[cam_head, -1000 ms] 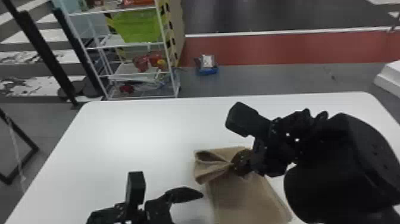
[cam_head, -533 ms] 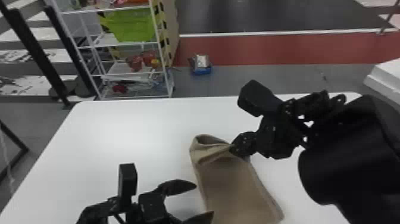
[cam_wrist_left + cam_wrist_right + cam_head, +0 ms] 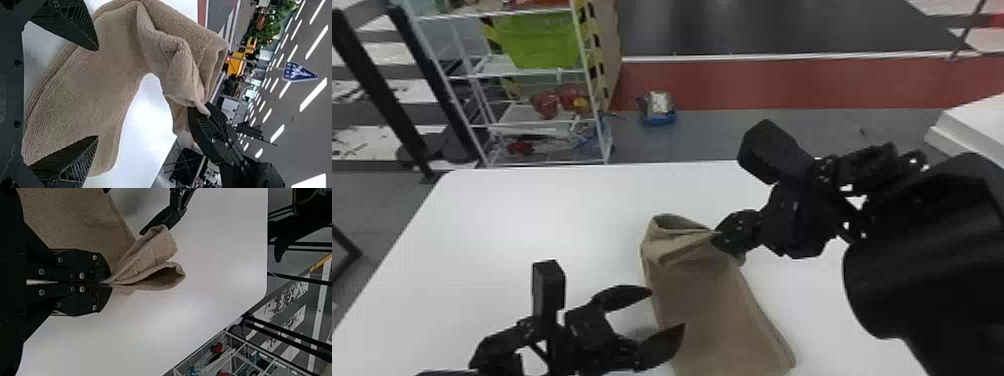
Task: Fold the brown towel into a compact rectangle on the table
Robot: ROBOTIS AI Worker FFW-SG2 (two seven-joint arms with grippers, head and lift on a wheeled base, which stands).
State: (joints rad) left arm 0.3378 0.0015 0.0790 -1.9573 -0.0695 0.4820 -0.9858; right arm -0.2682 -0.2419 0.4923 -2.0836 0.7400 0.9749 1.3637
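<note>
My right gripper is shut on the far edge of the brown towel, lifting it off the white table in a loose fold; the near part hangs down toward the table. In the right wrist view the closed fingers of the right gripper pinch the gathered edge of the towel. My left gripper stands open at the towel's left side, fingers apart. From the left wrist view, the left gripper has the towel beyond its spread fingers.
Behind the table's far left edge stands a white wire rack with a green bin. A small blue box lies on the floor beyond the table. The right arm reaches across the table's right side.
The towel's gathered far end has straightened and shifted slightly as the right gripper moved, still holding it. My left gripper has come closer to the towel and its second finger is now in sight.
</note>
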